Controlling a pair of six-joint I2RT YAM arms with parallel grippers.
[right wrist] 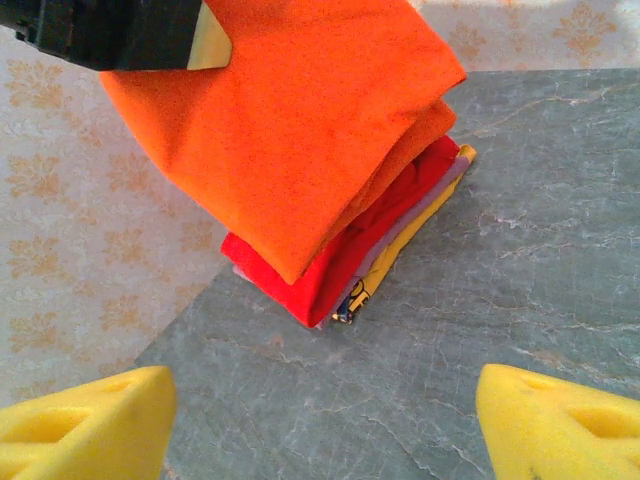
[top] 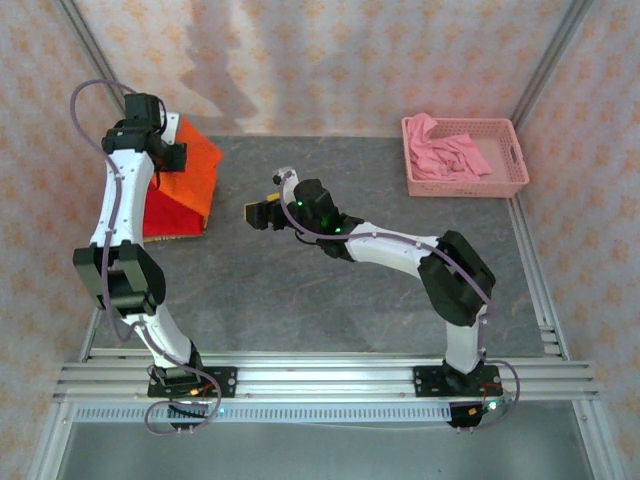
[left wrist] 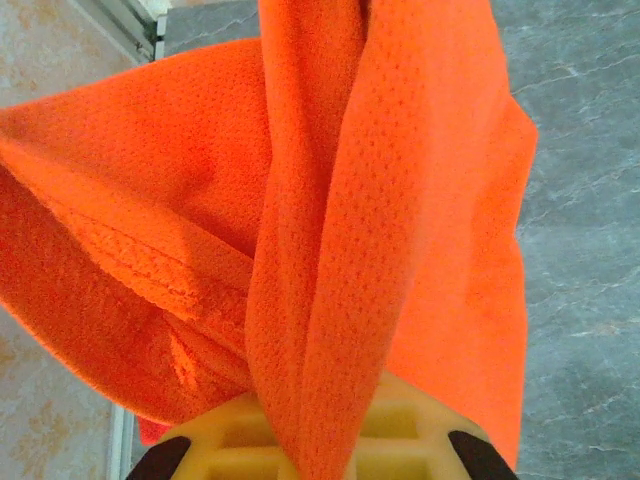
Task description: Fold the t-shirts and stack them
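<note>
- Jaws on the left gripper (left wrist: 330,450) are pinched tight on a bunched-up fold of the orange t-shirt (left wrist: 400,200), with mesh cloth spilling out from between the yellow pads.
- From above, that gripper (top: 165,150) sits at the far left of the table (top: 330,290), right by the back corner.
- The orange shirt (top: 192,165) hangs off it and drapes down over the red t-shirt (top: 165,215). The red one lies folded flat underneath, its near side poking out.
- The right wrist camera gives the best look at the pile: orange (right wrist: 290,130) on top of red (right wrist: 340,255), then thinner purple and yellow folded layers (right wrist: 398,240) at the bottom, all sitting on the grey tabletop.
- The right gripper (right wrist: 320,420) is spread wide with nothing in it, both yellow tips pointing at the pile.
- From above it (top: 255,213) is just right of the stack, around mid-table, and not touching any cloth.
- Way over at the far right there's a pink basket (top: 470,188) with some crumpled pink cloth (top: 445,150) in it.
</note>
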